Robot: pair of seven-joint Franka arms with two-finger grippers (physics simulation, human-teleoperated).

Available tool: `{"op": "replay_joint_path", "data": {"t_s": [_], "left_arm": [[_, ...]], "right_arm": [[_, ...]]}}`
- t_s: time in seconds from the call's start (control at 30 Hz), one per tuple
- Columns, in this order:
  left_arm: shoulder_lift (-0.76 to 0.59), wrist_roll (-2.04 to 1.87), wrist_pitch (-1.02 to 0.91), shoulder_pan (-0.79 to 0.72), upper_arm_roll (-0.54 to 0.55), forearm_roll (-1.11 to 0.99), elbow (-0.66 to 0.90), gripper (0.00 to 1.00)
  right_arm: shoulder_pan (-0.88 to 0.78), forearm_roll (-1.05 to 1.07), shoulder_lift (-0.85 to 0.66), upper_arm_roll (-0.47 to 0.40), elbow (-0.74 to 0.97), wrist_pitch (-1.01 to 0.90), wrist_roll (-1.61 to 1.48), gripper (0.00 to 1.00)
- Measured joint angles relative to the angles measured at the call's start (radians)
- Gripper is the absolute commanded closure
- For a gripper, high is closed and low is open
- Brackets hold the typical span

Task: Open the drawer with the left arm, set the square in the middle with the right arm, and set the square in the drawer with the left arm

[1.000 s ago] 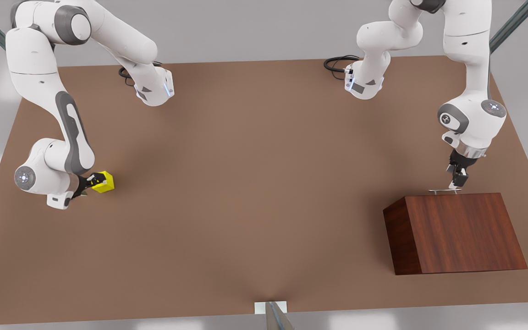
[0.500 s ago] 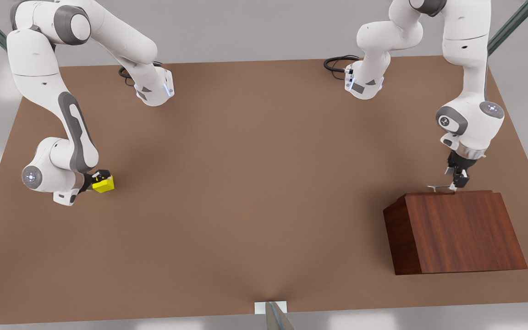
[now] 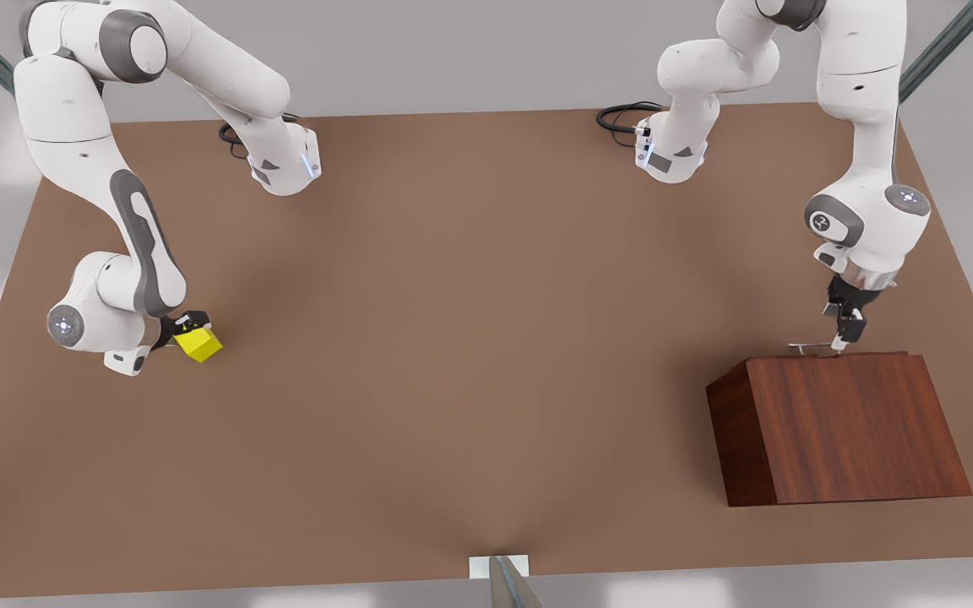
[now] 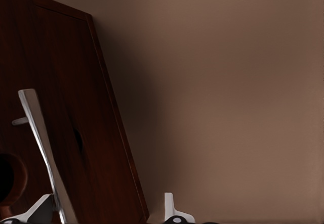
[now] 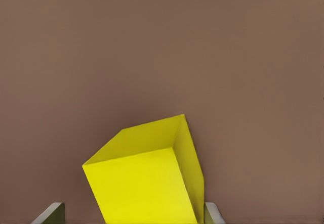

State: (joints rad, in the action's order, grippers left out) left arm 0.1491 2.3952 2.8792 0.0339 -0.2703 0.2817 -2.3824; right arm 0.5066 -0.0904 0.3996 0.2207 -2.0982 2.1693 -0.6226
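On the table (image 3: 470,355), the square (image 3: 200,344) lay at nine o'clock, touching the right tool (image 3: 185,328). The cabinet (image 3: 841,429) stood at four o'clock, well apart, with the left tool (image 3: 843,333) at its far-edge drawer handle (image 3: 807,347).

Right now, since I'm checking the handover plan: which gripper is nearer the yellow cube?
Right. The right gripper is at the yellow cube, fingers on either side; the left gripper is across the table at the drawer handle.
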Motion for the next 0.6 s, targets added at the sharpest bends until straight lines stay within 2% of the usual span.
{"op": "replay_joint_path", "data": {"t_s": [0.4,0.6], "left_arm": [[-0.023,0.012,-0.003,0.016,-0.005,-0.004,-0.024,0.11],[-0.048,-0.026,-0.017,0.018,0.006,0.001,-0.029,0.11]], "right_arm": [[-0.013,-0.003,0.002,0.002,0.039,0.000,-0.096,0.00],[-0.022,0.005,0.005,0.002,0.107,-0.002,0.003,0.00]]}}
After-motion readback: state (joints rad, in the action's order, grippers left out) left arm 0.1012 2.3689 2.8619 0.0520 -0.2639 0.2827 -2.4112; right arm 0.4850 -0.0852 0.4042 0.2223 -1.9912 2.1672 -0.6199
